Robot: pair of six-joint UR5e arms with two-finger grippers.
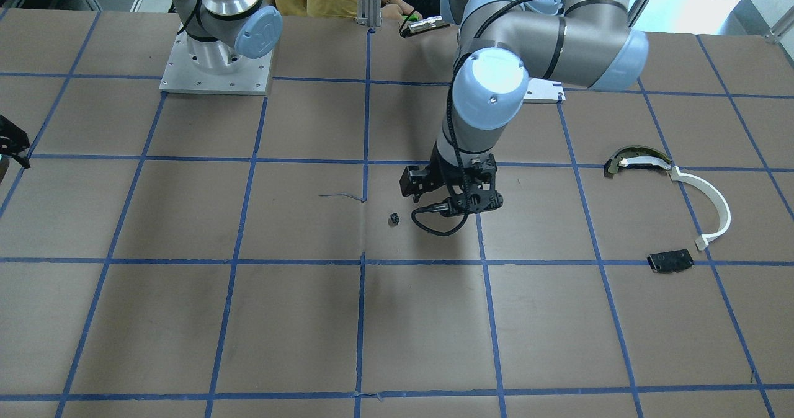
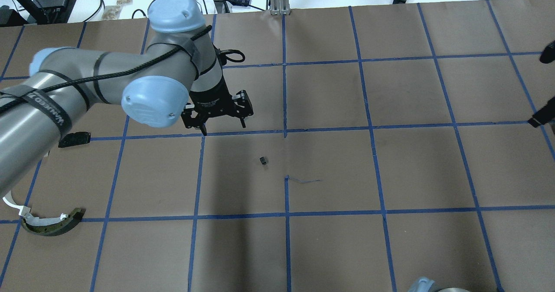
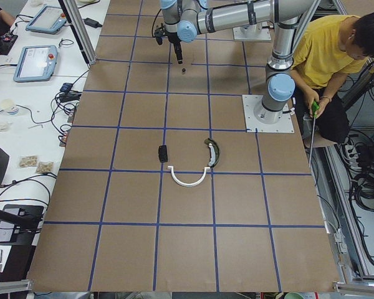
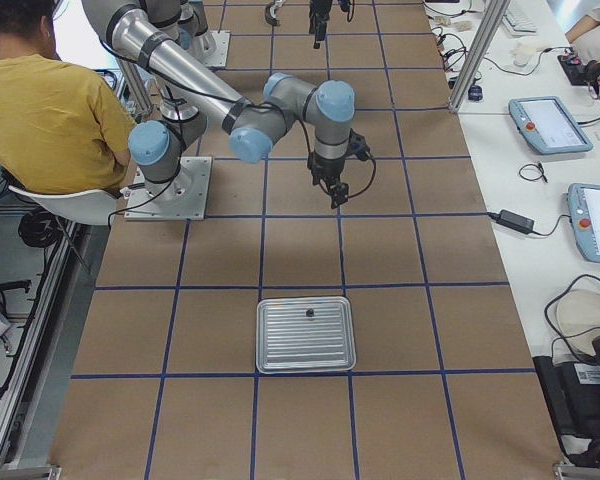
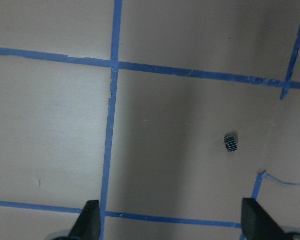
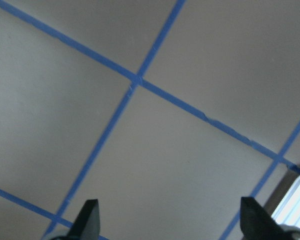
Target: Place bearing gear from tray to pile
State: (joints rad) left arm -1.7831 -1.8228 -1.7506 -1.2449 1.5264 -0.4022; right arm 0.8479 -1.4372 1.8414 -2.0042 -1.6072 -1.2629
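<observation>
A small dark bearing gear (image 2: 263,160) lies alone on the brown table near its middle; it also shows in the left wrist view (image 5: 230,143). My left gripper (image 2: 223,125) hangs open and empty above the table, a short way from the gear, up and to the left in the overhead view. The pile lies apart on my left: a white curved strip (image 1: 707,204), an olive-and-black curved piece (image 1: 639,160) and a flat black plate (image 1: 670,261). The metal tray (image 4: 280,350) sits at my right end and holds one small dark part (image 4: 309,313). My right gripper (image 6: 170,215) is open and empty over bare table beside the tray.
The table is brown paper with a blue tape grid. A loose scrap of blue tape (image 2: 303,180) lies near the gear. A person in a yellow shirt (image 3: 327,43) sits behind the arm bases. The left arm's base plate (image 3: 268,115) stands at the table's back edge.
</observation>
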